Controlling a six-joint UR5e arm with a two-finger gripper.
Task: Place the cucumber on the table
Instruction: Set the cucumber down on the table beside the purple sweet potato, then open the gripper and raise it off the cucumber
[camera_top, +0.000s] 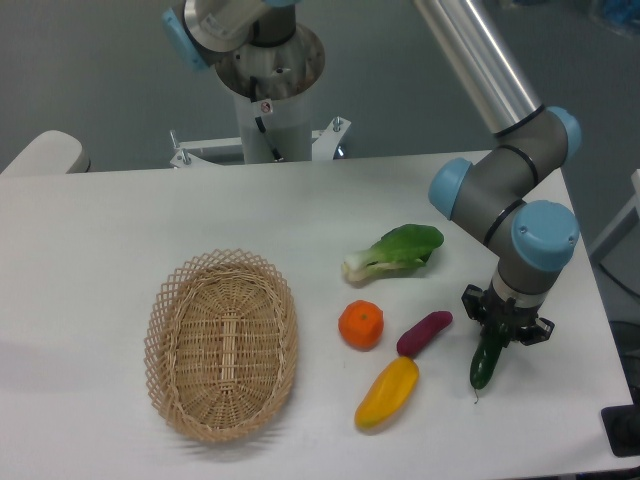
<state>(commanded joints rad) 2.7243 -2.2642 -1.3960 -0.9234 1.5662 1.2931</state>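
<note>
The dark green glossy cucumber (487, 361) lies nearly flat in my gripper (503, 330), at the right side of the white table (120, 220). The gripper is shut on the cucumber's far end. The stem tip is at or just above the tabletop, to the right of the purple piece; I cannot tell if it touches.
A woven wicker basket (222, 343) lies at the front left. A bok choy (396, 250), an orange (361, 324), a purple eggplant-like piece (424, 333) and a yellow pepper (387, 392) lie left of the gripper. The table's right edge is close by.
</note>
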